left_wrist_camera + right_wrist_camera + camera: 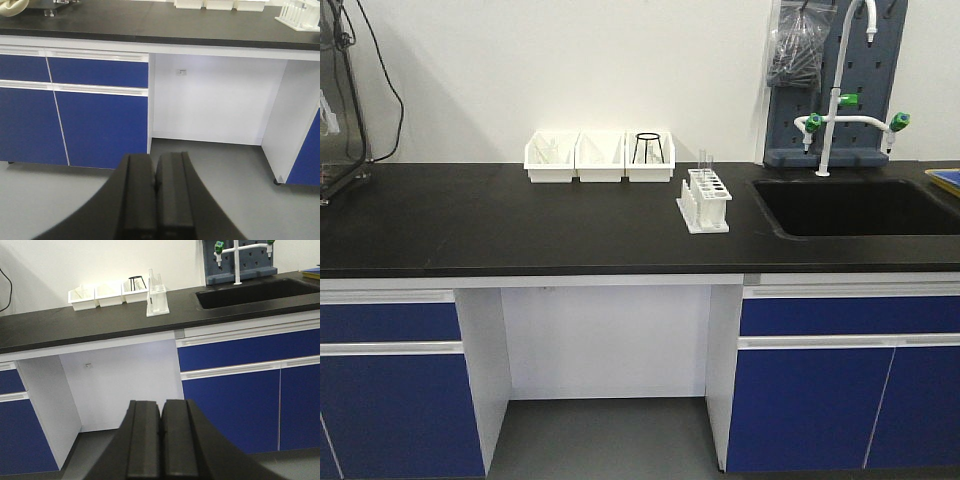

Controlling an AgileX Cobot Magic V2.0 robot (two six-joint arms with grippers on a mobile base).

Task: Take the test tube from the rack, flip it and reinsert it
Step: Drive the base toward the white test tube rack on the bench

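The small white rack (705, 200) stands on the black counter, just left of the sink, with a clear test tube (704, 165) upright in its far end. It also shows in the right wrist view (157, 300) and at the top right of the left wrist view (301, 14). My left gripper (156, 165) is shut and empty, low in front of the blue cabinets, far from the rack. My right gripper (161, 407) is shut and empty, just above counter height, facing the knee space. Neither gripper shows in the front view.
Three white open-front bins (600, 156) stand at the back of the counter (520, 225), one holding a black wire stand (651, 148). A black sink (860, 208) with a white tap (840, 90) and a grey pegboard lie to the right. Blue cabinets (840, 400) flank an open knee space.
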